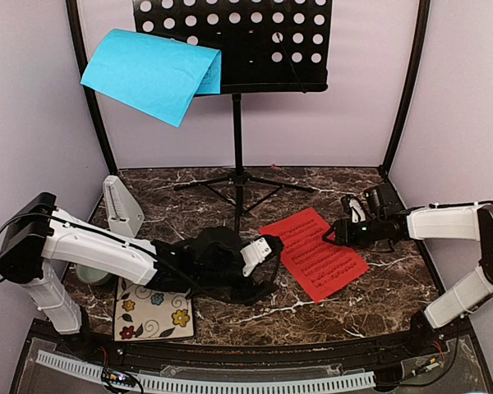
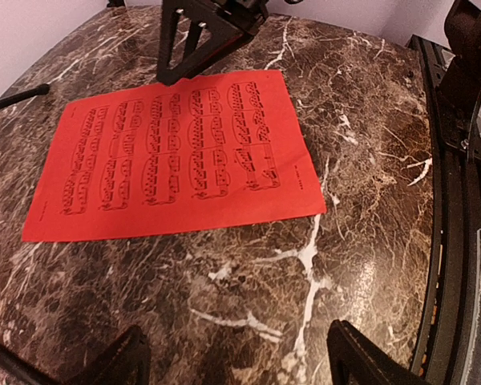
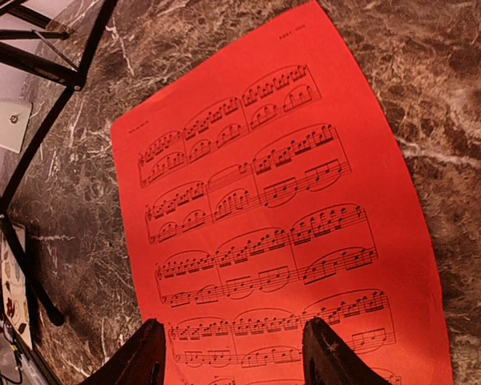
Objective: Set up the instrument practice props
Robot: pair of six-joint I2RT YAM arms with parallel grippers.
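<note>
The black perforated music stand (image 1: 238, 41) rises on tripod legs at the back. A blue sheet (image 1: 152, 72) droops over the left end of its desk. The red sheet of music (image 1: 312, 254) lies flat on the marble table (image 1: 378, 287), right of centre. The whitish metronome (image 1: 122, 207) stands at the left. My left gripper (image 1: 273, 250) is open over bare marble (image 2: 240, 361), just short of the red sheet (image 2: 176, 152). My right gripper (image 1: 335, 234) hovers over the red sheet's right part (image 3: 236, 357), jaws apart above the printed page (image 3: 280, 200), nothing between them.
A floral tile (image 1: 152, 312) lies at the front left, beside a pale green bowl (image 1: 90, 275) partly hidden under the left arm. The stand's legs (image 3: 32, 64) spread across the middle of the table. The right gripper's fingers (image 2: 224, 24) show at the red sheet's far edge.
</note>
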